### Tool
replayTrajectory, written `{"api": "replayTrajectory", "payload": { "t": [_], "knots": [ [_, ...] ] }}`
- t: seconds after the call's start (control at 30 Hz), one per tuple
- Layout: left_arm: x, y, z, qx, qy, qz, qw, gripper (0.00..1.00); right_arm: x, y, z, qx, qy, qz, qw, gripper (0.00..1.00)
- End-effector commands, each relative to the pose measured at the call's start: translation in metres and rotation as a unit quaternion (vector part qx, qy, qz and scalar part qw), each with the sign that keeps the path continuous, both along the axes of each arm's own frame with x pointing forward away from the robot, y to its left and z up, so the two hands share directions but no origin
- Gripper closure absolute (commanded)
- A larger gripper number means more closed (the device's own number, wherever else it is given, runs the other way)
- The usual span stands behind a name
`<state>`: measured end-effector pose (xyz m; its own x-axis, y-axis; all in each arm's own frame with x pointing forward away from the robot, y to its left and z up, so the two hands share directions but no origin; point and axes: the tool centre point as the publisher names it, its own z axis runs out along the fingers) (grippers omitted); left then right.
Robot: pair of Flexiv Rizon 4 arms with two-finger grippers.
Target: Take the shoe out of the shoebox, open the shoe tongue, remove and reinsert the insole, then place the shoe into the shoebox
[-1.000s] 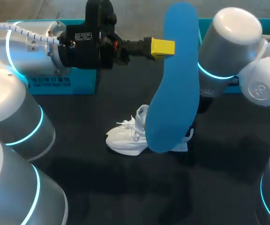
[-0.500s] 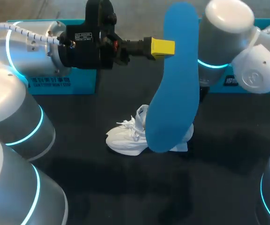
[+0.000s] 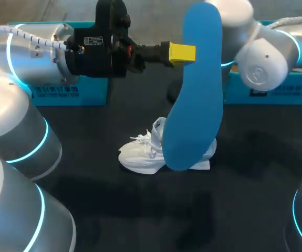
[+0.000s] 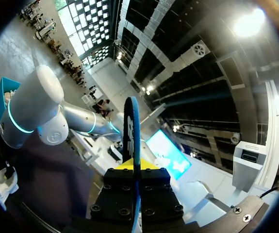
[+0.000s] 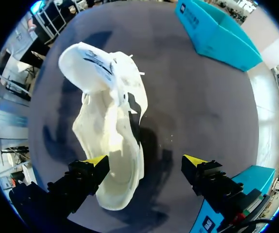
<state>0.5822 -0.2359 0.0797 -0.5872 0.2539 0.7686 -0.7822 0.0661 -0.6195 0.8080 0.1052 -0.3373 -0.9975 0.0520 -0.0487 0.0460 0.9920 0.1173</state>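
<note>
A blue insole (image 3: 195, 89) hangs upright high above the table, with my left gripper (image 3: 181, 52) shut on its edge. In the left wrist view the insole (image 4: 132, 124) shows edge-on, sticking out from between the shut fingers of my left gripper (image 4: 134, 167). The white shoe (image 3: 145, 152) rests on the dark table under the insole. My right gripper (image 5: 145, 162) hovers open above the shoe (image 5: 107, 121), one yellow fingertip (image 5: 96, 161) over the shoe's near end and touching nothing. In the head view the insole hides the right gripper.
A teal shoebox part (image 3: 72, 94) stands at the back left and another (image 3: 271, 89) at the back right. My right arm (image 3: 245, 42) crosses in front of the back right part. The same teal parts (image 5: 217, 34) (image 5: 217, 216) stand behind the shoe.
My right arm has swung back and to the left. The left arm and the insole have stayed still.
</note>
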Motion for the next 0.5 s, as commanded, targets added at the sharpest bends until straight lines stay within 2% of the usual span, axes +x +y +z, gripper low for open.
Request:
{"api": "replayTrajectory", "payload": {
  "t": [0.03,0.5],
  "knots": [
    [-0.001,-0.002,-0.001,0.000,0.000,0.001,1.000,1.00,0.000,0.008,-0.009,-0.008,0.004,0.003,1.000,0.00],
    [-0.001,-0.002,-0.001,0.000,0.000,0.001,1.000,1.00,-0.009,0.021,-0.041,-0.010,0.023,0.006,1.000,0.00]
  ]
}}
